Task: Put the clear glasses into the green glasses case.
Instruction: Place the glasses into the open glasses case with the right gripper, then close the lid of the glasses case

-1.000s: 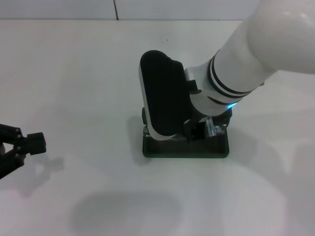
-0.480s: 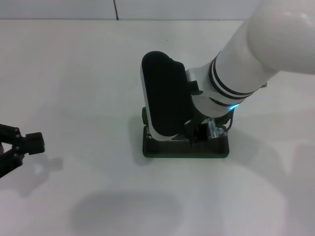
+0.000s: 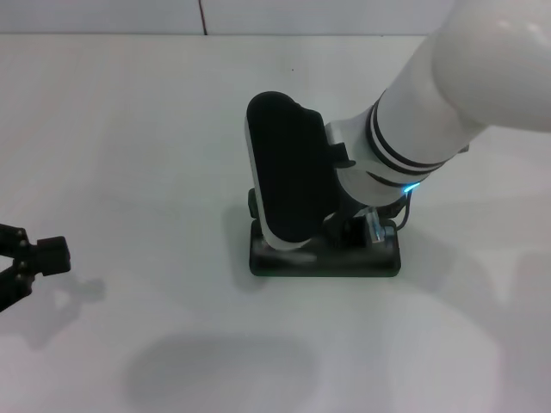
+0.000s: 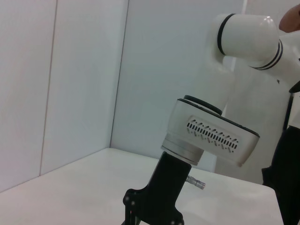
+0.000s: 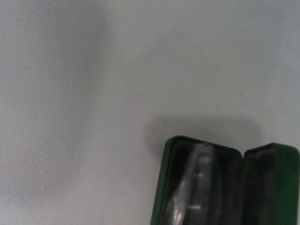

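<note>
- White table (image 3: 129, 129) fills the head view; back wall strip along the top edge.
- Green glasses case (image 3: 325, 261) sits centre frame, lid open, mostly covered by the right arm.
- Right arm reaches in from upper right; its wrist block hides the case interior in the head view.
- Right gripper (image 3: 357, 231) is down at the case; can't tell if its fingers are apart or together.
- Clear glasses (image 5: 194, 187) lie inside the case in the right wrist view, lower right.
- Left gripper (image 3: 21, 267) at left edge, well apart from the case, fingers nearly shut, holding nothing.
</note>
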`<action>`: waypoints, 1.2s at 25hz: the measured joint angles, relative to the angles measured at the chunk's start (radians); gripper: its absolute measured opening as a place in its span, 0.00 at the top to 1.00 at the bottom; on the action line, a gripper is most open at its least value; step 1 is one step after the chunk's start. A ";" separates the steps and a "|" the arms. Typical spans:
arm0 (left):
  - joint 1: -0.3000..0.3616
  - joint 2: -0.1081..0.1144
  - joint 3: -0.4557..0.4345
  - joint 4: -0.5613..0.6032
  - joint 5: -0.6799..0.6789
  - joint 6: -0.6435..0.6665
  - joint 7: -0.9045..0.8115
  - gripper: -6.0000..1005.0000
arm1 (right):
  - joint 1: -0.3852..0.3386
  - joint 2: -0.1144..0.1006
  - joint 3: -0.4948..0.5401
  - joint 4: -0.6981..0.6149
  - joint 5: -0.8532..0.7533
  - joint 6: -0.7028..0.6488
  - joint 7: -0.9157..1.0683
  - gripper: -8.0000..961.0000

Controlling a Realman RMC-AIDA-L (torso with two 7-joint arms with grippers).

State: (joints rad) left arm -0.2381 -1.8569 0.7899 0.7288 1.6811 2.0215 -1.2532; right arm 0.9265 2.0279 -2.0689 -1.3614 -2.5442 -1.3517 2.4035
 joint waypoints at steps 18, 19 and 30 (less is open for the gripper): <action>0.000 0.001 -0.030 0.004 -0.004 0.005 0.005 0.93 | -0.115 0.000 0.001 -0.164 -0.052 -0.031 0.009 0.80; 0.000 0.001 -0.029 0.004 -0.005 0.006 0.005 0.93 | -0.130 0.000 0.002 -0.183 -0.054 -0.036 0.009 0.80; -0.010 -0.007 -0.094 0.005 -0.016 0.007 -0.031 0.93 | -0.401 -0.001 0.085 -0.488 -0.130 -0.041 0.006 0.79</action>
State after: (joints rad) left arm -0.2480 -1.8634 0.6956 0.7333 1.6654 2.0284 -1.2838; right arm 0.5252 2.0270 -1.9841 -1.8491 -2.6746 -1.3923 2.4096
